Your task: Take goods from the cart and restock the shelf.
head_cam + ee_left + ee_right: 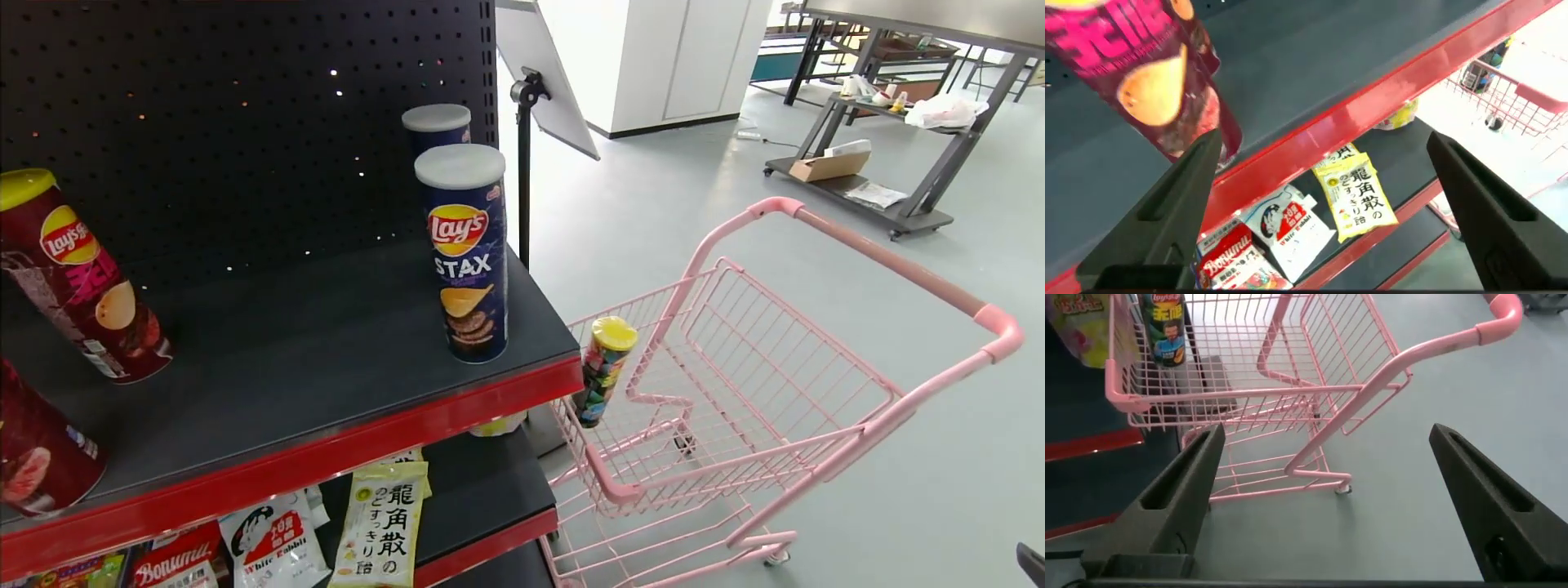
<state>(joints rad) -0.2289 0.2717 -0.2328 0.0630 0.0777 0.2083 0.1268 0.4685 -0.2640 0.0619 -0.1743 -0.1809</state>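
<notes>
A pink cart (pixel 816 384) stands right of the shelf (pixel 326 441). A can with a yellow lid (pixel 602 371) leans in the cart's near-shelf corner, and the can (pixel 1166 331) also appears in the right wrist view. On the shelf's top board a blue chip can (pixel 463 253) stands near the right edge with a second blue can (pixel 438 122) behind it. Two maroon cans (pixel 77 278) stand at the left. My left gripper (pixel 1324 139) hangs open and empty at the shelf's red front edge (pixel 1372 102), next to a maroon can (pixel 1151 73). My right gripper (pixel 1327 429) is open and empty over the floor beside the cart (pixel 1306 392).
The lower shelf holds flat snack bags, among them a yellow one (pixel 384 523) and a white one (pixel 273 543). A stand with a tilted board (pixel 543 73) rises behind the shelf's right end. Grey floor spreads to the right, with metal racks (pixel 882 163) far back.
</notes>
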